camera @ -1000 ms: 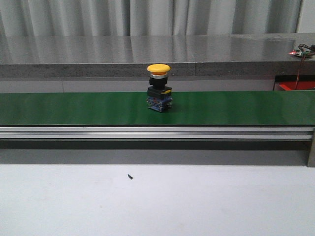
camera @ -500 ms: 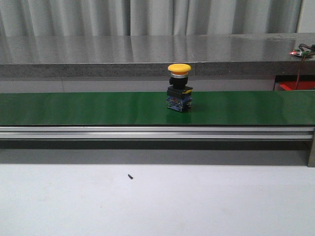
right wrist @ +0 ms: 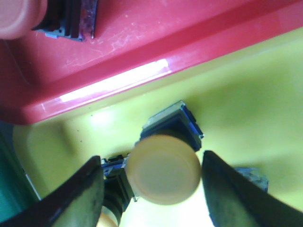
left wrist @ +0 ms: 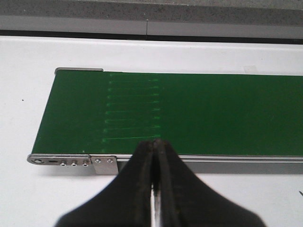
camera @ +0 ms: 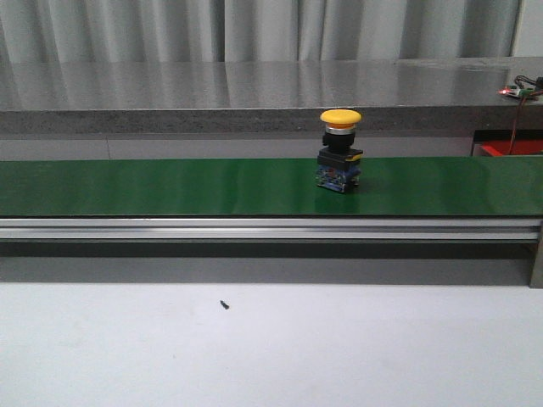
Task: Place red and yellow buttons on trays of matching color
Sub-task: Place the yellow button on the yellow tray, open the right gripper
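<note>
- One yellow button (camera: 340, 151) stands upright on the green belt (camera: 170, 186), right of centre in the front view, so at least this one is not yet sorted.
- In the right wrist view, another yellow button (right wrist: 163, 168) sits between the spread fingers of the right end effector (right wrist: 151, 189), over the yellow tray (right wrist: 246, 94); I judge it placed or nearly so.
- A red button (right wrist: 19, 16) lies in the red tray (right wrist: 142, 33) beside it.
- The left end effector (left wrist: 154, 189) is closed on nothing, above the belt's end.
- The belt button has a domed yellow cap over a black collar and a blue, clear base.
</note>
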Robot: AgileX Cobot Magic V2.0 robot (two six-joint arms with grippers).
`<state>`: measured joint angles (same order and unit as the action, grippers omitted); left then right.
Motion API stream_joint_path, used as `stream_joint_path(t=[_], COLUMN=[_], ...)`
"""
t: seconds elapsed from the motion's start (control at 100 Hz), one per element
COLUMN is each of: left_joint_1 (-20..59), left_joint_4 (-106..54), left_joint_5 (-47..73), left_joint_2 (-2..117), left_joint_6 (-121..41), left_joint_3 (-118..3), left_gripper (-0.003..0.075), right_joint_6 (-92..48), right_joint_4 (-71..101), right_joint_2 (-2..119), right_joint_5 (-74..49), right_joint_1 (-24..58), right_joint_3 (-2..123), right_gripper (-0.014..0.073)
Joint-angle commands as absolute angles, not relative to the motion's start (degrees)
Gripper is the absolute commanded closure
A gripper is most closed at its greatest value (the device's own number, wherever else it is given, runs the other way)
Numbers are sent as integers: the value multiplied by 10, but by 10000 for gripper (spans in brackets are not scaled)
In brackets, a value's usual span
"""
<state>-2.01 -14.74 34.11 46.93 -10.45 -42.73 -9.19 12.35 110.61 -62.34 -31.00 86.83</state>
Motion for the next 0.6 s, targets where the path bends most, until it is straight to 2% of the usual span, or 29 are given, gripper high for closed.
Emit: stream_joint_path(t=[0.0, 0.59], left_joint_1=[-16, -16], left_joint_4=[-154, -154], left_joint_5=[301, 301], left_joint_2=[469, 469], left_joint_6=[-103, -103], left_joint_3=[-443, -443], left_gripper=[740, 740], right_joint_6=[-93, -93], right_joint_4=[123, 173], right_joint_2=[1077, 965], right_joint_5=[-626, -657], right_joint_1=[-313, -288], right_joint_3=[880, 880], right_gripper=[116, 118])
